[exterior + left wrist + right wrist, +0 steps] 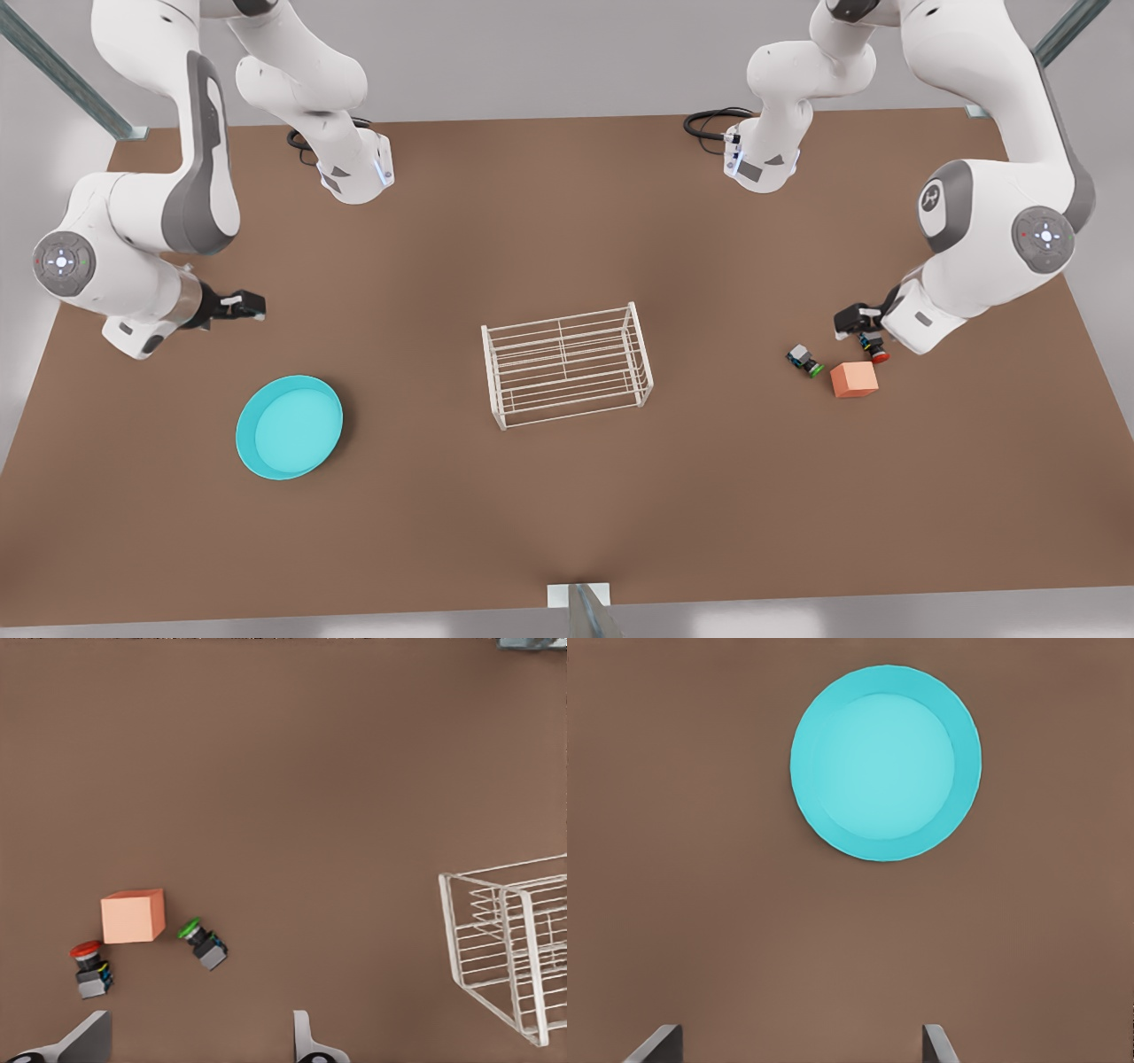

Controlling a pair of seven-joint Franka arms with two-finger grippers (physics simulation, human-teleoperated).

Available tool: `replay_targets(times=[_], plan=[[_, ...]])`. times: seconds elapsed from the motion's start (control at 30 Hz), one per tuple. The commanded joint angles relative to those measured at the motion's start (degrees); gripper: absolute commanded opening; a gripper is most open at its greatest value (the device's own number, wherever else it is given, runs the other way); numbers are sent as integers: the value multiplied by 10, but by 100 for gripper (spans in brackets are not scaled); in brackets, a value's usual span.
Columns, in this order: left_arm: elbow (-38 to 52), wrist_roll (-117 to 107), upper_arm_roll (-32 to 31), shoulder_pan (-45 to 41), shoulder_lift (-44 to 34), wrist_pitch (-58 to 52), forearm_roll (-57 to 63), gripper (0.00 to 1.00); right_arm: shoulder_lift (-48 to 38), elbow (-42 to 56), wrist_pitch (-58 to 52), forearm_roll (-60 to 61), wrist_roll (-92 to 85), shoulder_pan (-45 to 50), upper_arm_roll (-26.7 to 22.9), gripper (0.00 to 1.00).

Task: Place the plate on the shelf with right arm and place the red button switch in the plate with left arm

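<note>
The turquoise plate (289, 426) (884, 762) lies flat on the brown table at the front view's left. My right gripper (241, 306) (799, 1047) hovers open behind it, apart from the rim. In the table's middle stands the white wire shelf (567, 363) (509, 952), with nothing on it. The red button switch (875, 348) (89, 967) lies at the front view's right beside a salmon cube (854, 379) (133, 915). My left gripper (852, 319) (197, 1047) hangs open well above the table near the red switch, holding nothing.
A green-capped switch (805, 360) (204, 943) lies on its side close to the cube, toward the shelf. Both arm bases stand at the table's far edge with black cables beside them. Bare table stretches between the shelf and each group of objects.
</note>
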Motion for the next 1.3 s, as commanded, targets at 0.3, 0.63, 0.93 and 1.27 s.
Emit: replay_targets(times=[0.3,0.63,0.93,1.27], plan=[[2,-2,-1,0,0,0,4,100,64,6,113,3,-66,-17,-6,100],[5,-2,1,4,0,1,2,100,231,106,153,73,-90,-80,-5,100],[2,-2,1,4,0,0,4,100,355,186,154,133,-158,-123,-3,100],[1,-2,1,4,0,-1,4,100,395,180,163,110,-171,-148,-5,100]])
